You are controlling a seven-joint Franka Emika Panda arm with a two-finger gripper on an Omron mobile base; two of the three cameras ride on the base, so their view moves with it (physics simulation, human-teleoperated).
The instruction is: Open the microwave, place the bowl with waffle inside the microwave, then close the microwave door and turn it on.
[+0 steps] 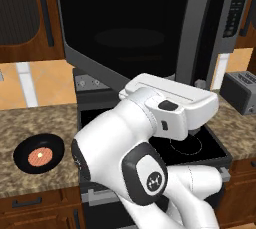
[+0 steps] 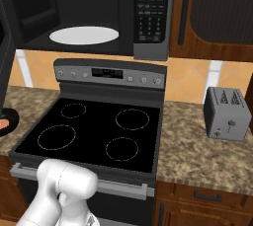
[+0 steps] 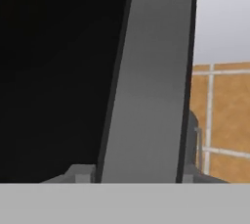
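Swinging out over a black glass-top stove [image 2: 94, 136], the microwave door [image 1: 125, 28] stands open in a simulated kitchen, its wide black glass filling the upper part of the left base view and its grey steel frame running down the right edge. The hand view looks straight at that door from very close: black glass on one side, the grey frame edge [image 3: 146, 81] in the middle, and orange wall tiles [image 3: 222, 120] beyond. The gripper's own fingers show at the bottom, spread apart on either side of the frame edge, but I cannot tell whether they touch the door.

The microwave [image 2: 99, 13] hangs above the stove, its cavity open, with the white round turntable [image 2: 84, 35] lying inside and the dark keypad panel [image 2: 150, 15] to the right of the opening.

The white arm [image 1: 145, 148] rises from the base and bends toward the door's lower edge, its hand hard against the frame.

Well to the left of the hand and lower, the bowl [image 1: 38, 153] sits on the speckled brown stone counter [image 1: 30, 123], upright, with the waffle [image 1: 40, 157] lying flat in its bottom. It is apart from the arm and left of the stove.

On the far side of the stove, a small grey toaster [image 2: 226, 114] stands on the same kind of counter. Wooden cabinets [image 2: 212, 13] flank the microwave, and more run below the counter.
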